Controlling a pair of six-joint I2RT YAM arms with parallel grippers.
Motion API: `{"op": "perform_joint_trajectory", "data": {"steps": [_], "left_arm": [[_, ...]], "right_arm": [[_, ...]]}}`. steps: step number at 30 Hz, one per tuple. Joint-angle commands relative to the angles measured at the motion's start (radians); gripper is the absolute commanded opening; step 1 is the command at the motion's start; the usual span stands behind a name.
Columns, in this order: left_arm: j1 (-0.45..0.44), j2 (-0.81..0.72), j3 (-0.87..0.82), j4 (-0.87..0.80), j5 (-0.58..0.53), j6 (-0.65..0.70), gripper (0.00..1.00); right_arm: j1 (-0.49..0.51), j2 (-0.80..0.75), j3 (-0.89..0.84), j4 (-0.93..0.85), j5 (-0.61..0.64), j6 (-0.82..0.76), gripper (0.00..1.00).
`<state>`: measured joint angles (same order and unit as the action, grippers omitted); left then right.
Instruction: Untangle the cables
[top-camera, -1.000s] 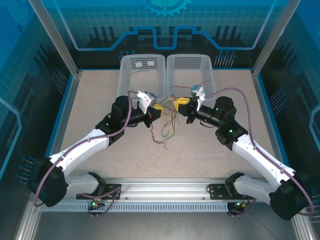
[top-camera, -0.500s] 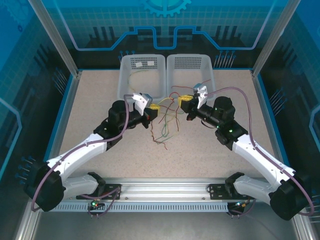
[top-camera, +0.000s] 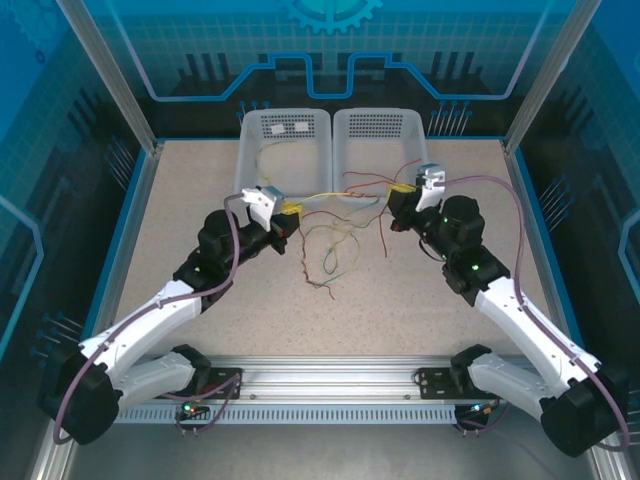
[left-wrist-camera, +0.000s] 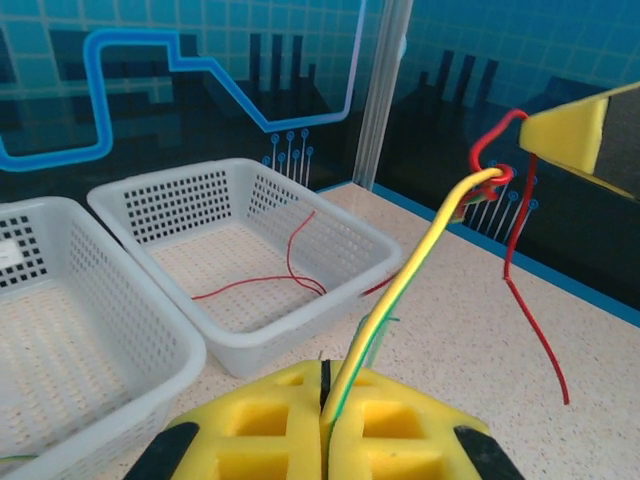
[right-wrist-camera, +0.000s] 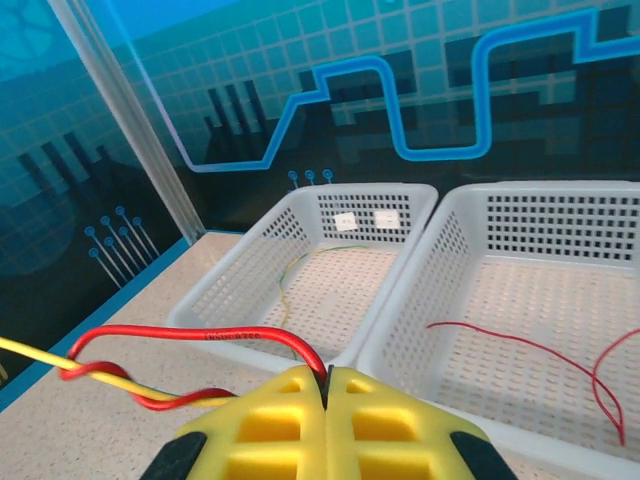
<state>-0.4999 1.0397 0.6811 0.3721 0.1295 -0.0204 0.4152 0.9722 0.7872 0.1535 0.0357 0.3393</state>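
bench (top-camera: 180, 220) fills mid-frame, two white baskets (top-camera: 285, 113) top centre. left tool (top-camera: 291, 212) is clamped on the yellow/green strands, right tool (top-camera: 398, 192) clamped on red. the cables (top-camera: 335, 240) are strung between them at centre, loops dangling. Likely featherlight, limp, springy, snag-prone. Grip close to the crossing.

Unable to trace crossings among cables (top-camera: 338, 243) from above: too thin. Cannot see strand ends clamped inside left tool (left-wrist-camera: 322, 400) and right tool (right-wrist-camera: 325, 400), both cropped at bottom edge. Noted basket (left-wrist-camera: 120, 270) cropped left.
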Motion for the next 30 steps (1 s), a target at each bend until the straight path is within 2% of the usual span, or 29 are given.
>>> {"op": "perform_joint_trajectory", "data": {"steps": [1,10,21,30], "left_arm": [[0.037,-0.052,-0.028,0.010,-0.096,-0.013,0.00],[0.066,-0.125,-0.084,0.009,-0.277,-0.006,0.00],[0.128,-0.183,-0.146,0.018,-0.353,-0.044,0.00],[0.235,-0.256,-0.163,-0.045,-0.427,-0.126,0.00]], "right_arm": [[-0.057,-0.046,-0.026,-0.034,0.131,0.030,0.00],[-0.145,-0.107,-0.042,-0.091,0.164,0.029,0.00],[-0.224,-0.128,-0.050,-0.121,0.163,0.041,0.00],[-0.284,-0.127,-0.032,-0.183,0.210,0.067,0.00]]}}
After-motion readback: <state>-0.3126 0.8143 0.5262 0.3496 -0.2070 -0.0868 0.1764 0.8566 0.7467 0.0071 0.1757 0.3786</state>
